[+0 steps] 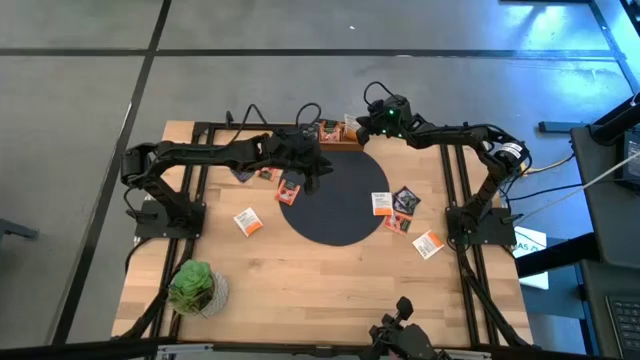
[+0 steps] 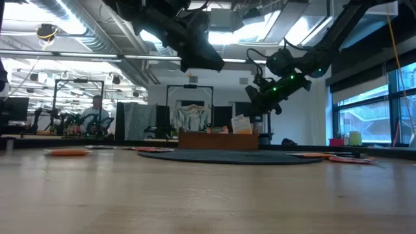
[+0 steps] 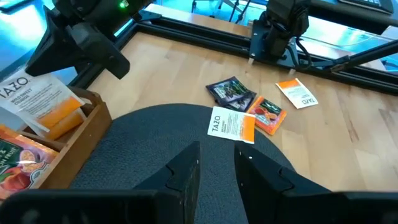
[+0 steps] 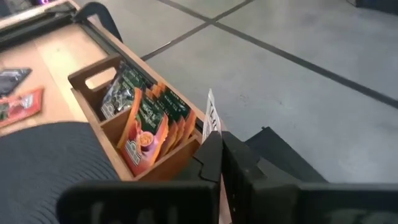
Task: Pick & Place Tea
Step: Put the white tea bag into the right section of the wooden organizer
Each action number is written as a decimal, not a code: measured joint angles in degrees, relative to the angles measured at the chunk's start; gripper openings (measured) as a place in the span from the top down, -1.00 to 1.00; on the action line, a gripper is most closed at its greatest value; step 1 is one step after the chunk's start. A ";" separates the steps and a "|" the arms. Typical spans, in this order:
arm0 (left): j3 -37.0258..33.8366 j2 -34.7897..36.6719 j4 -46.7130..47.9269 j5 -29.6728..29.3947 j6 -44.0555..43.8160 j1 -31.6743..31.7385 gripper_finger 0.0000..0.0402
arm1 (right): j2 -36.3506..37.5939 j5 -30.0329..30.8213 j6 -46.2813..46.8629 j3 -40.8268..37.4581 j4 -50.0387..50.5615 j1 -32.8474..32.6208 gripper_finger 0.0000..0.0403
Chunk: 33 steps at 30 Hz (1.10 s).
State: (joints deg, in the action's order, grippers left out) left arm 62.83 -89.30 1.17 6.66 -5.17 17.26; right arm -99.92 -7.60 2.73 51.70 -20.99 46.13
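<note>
The black round mat (image 1: 335, 205) lies mid-table, with tea packets flat on the table around it: white-orange (image 1: 248, 222), red (image 1: 289, 190) and purple (image 1: 240, 172) to its left. More lie to its right: white-orange (image 3: 231, 124), purple (image 3: 230, 90) and red (image 3: 267, 115). A wooden box (image 1: 335, 132) at the far edge holds standing packets. My left gripper (image 3: 217, 168) hovers open above the mat's far-left part and holds nothing. My right gripper (image 4: 221, 149) is over the box's right end, shut on a white-orange packet (image 3: 34, 93). My right gripper pinches the white-orange packet between its two fingers by the upper edge (image 4: 211, 118), which shows edge-on past the fingertips. The fingers slant down from the table's right side. The packet hangs tilted below them, its orange lower part (image 3: 62, 118) inside the box's end compartment.
A green leafy plant (image 1: 195, 288) sits at the near-left corner. Another white-orange packet (image 1: 428, 243) lies near the right arm's base (image 1: 480, 222). Black frame rails run along both table sides. Bare wood lies near of the mat.
</note>
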 joint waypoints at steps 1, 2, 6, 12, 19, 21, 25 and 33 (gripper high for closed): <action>0.00 0.00 0.01 -0.02 0.00 0.00 0.53 | 0.00 -0.02 -1.05 0.00 0.07 0.02 0.93; 0.00 0.00 0.02 -0.02 0.00 0.00 0.53 | 0.00 0.00 -1.98 0.00 0.13 -0.02 0.92; 0.00 0.00 0.11 0.00 0.00 0.00 0.53 | 0.00 0.02 -2.99 0.00 0.01 -0.02 0.77; 0.00 0.00 0.53 0.02 0.00 -0.08 0.53 | 0.06 0.03 -0.66 0.00 -0.10 -0.02 0.47; 0.03 -0.58 -0.31 -0.02 0.94 -1.84 0.53 | 4.95 -8.07 -1.90 0.00 8.19 0.00 0.29; 0.04 -1.74 -1.28 -0.02 0.70 -2.38 0.53 | 7.33 -13.08 -3.15 0.00 14.07 -0.18 0.29; 0.02 -5.54 -7.69 0.70 -0.74 -3.13 0.53 | 12.51 -24.06 -4.77 0.00 28.36 -0.82 0.28; 2.11 -15.31 -24.32 0.79 -3.57 -6.70 0.53 | 20.72 -13.42 -11.53 -0.40 56.07 -4.02 0.28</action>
State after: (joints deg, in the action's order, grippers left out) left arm 64.94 -104.60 -23.15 7.45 -8.74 10.56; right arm -79.19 -21.02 -8.79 51.30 35.09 42.11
